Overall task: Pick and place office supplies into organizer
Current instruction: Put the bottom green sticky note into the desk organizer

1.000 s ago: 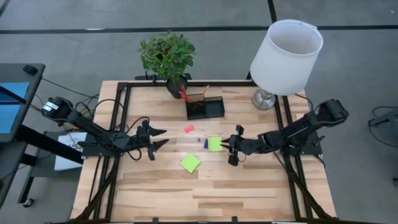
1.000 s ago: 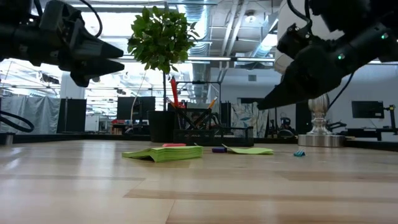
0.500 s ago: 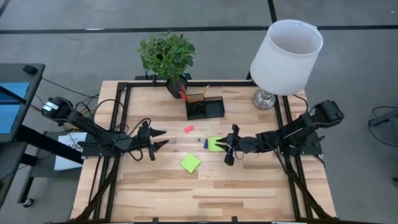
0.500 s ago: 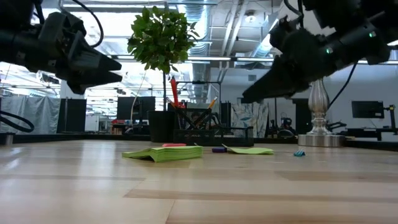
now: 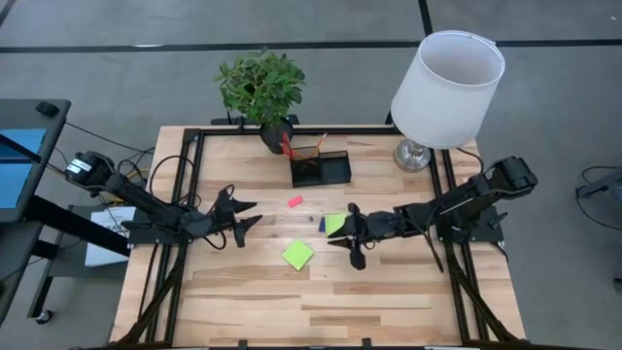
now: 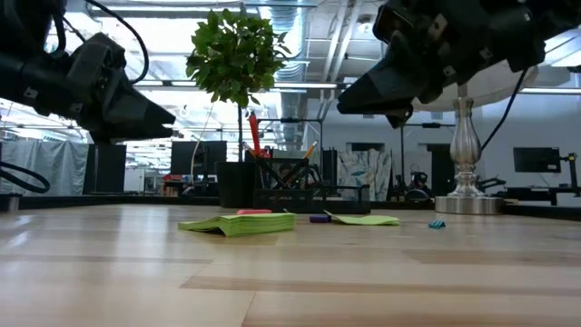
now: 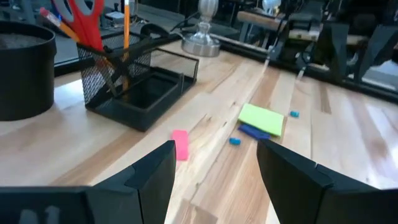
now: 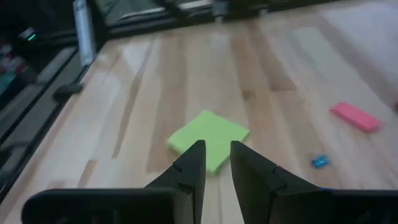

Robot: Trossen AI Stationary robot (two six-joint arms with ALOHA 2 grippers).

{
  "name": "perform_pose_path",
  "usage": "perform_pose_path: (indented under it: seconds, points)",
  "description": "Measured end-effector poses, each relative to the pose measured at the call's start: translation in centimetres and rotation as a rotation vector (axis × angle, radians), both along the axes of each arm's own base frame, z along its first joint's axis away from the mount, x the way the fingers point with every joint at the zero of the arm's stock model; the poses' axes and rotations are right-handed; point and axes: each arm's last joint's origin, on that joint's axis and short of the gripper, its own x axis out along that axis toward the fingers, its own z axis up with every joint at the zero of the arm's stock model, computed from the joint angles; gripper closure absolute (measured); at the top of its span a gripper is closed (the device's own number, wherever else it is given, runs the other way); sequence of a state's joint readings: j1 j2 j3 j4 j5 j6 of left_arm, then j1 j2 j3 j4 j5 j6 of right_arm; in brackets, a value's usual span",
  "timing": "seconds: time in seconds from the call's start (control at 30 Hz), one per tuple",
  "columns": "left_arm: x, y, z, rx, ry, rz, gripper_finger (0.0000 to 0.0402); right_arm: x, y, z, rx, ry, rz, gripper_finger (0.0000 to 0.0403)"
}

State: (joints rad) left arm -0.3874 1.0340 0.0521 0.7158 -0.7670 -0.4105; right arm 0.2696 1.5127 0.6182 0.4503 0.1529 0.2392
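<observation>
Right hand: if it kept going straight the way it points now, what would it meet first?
Probably the lime-green sticky-note pad lying flat on the table; the right hand, narrowly parted and empty, aims at it in its wrist view. Depth is uncertain.

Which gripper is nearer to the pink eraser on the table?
The left gripper is slightly nearer, lying to the left of the pink eraser; the right gripper lies to its right, nearer the front edge.

Past your left gripper's spread fingers you see the mesh organizer holding red-handled scissors and pencils, with a pink piece and green sticky pad on the table.
</observation>
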Motion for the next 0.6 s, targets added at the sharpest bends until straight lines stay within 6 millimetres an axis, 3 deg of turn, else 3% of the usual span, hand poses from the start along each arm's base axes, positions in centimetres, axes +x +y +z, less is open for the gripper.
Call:
perform_pose_path:
  seconds: [0.3,0.47,0.6]
  points:
    - [0.0,-0.1,-0.2,0.019,0.033,-0.044,0.0184,1.9,1.5,-2.9,0.081,-0.018,-0.101,0.0335]
    - [0.0,-0.1,-0.3,0.039,0.048,-0.062,0.0184,4.7,3.2,-4.8,0.096,0.013,-0.103,0.0328]
    - [0.0,-0.2,-0.3,0.037,0.051,-0.08,0.0184,6.9,4.6,-5.5,0.099,0.029,-0.078,0.029]
